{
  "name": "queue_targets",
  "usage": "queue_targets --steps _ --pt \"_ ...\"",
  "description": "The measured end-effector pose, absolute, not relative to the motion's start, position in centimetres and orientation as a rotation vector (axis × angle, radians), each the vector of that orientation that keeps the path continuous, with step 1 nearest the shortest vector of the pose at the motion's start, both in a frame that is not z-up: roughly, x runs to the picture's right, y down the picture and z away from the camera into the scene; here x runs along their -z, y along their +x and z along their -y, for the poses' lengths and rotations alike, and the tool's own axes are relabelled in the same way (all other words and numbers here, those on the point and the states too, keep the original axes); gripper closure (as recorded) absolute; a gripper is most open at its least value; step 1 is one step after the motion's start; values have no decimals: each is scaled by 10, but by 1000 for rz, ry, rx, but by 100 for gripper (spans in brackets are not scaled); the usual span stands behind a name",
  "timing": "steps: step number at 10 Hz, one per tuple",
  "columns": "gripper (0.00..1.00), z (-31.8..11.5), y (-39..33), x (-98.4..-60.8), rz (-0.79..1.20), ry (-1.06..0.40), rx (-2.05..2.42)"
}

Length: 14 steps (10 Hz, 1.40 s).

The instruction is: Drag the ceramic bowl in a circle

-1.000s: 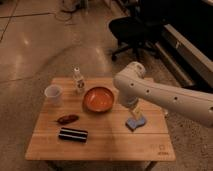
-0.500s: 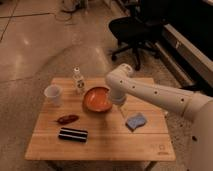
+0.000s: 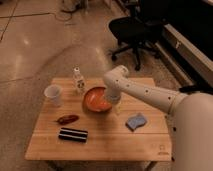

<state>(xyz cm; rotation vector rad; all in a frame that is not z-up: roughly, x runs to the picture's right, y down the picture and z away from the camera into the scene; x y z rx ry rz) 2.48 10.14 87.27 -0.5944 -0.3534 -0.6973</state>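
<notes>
The ceramic bowl (image 3: 95, 101) sits near the middle of the wooden counter (image 3: 112, 144), a little toward the back edge. It is round, shallow and glossy orange-red with a darker rim, standing upright and looking empty. The tool (image 3: 115, 104) is down at the rim on the side facing the blue cloth (image 3: 136, 121), so the bowl lies from it toward the white cup (image 3: 53, 95). Being round, it has no long axis. The tool is not pinching the rim; whether it is spread I cannot tell. A small bottle (image 3: 78, 80) stands just behind the bowl, likely the tight stretch of any circle
</notes>
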Motion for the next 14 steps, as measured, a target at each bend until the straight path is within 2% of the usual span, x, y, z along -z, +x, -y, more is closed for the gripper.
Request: queue_targets --steps 3,7,8,11,14 --pt "23 -114 28 -899 366 -605 679" --pt "62 -127 34 -915 378 -639 653" --pt "74 -125 41 -915 375 -638 639" --pt "98 -100 70 -910 334 -605 605" --pt "100 -72 107 -899 271 -578 600"
